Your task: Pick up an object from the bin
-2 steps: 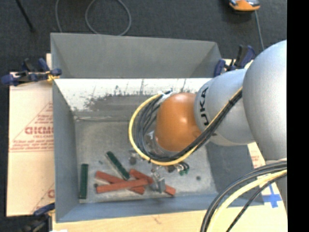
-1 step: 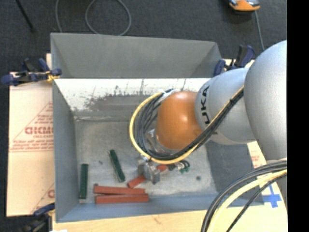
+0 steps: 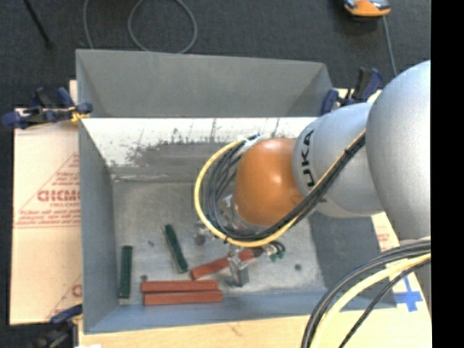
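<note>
Pale cardboard is lying along the left, near and right sides of the grey metal bin (image 3: pixel 203 85), and I am watching the arm (image 3: pixel 362 165) reaching in from the right, its orange cover (image 3: pixel 264 183) hanging over the bin's middle. Below it the gripper (image 3: pixel 238 270) is sitting low, close to the near wall, at the right end of a short tilted red bar (image 3: pixel 210 269). I cannot tell how wide it is standing or whether it is gripping anything. Two long red bars (image 3: pixel 181 286) are lying just nearer, two dark green bars (image 3: pixel 174 247) further left.

two dark green sticks (image 3: pixel 174 247); three red bars (image 3: pixel 181 286); one grey bin (image 3: pixel 94 194)
</note>
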Controlling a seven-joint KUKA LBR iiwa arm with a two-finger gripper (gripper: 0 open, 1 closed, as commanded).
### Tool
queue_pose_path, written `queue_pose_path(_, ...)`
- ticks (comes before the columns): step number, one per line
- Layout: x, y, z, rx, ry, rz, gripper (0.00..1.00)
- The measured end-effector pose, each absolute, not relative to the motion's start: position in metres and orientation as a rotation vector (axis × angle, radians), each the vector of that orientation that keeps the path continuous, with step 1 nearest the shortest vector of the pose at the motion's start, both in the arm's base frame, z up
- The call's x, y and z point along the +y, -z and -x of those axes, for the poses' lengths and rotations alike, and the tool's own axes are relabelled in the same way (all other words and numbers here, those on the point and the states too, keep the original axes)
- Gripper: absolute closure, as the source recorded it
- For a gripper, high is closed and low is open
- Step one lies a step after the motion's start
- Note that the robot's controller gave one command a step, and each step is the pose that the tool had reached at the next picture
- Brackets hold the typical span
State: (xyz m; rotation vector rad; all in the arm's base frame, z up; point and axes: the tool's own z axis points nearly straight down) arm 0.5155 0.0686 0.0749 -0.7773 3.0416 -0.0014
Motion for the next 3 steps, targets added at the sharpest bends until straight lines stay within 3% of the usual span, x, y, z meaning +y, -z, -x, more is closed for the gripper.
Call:
queue_pose_path(1, 0.068, -0.075, -0.516, 3.041, 0.002, 0.779, 1.00)
queue_pose_path(2, 0.026, -0.193, -0.542, 3.023, 0.007, 0.809, 1.00)
queue_pose_path(3, -0.003, -0.281, -0.549, 2.767, 0.008, 1.471, 1.00)
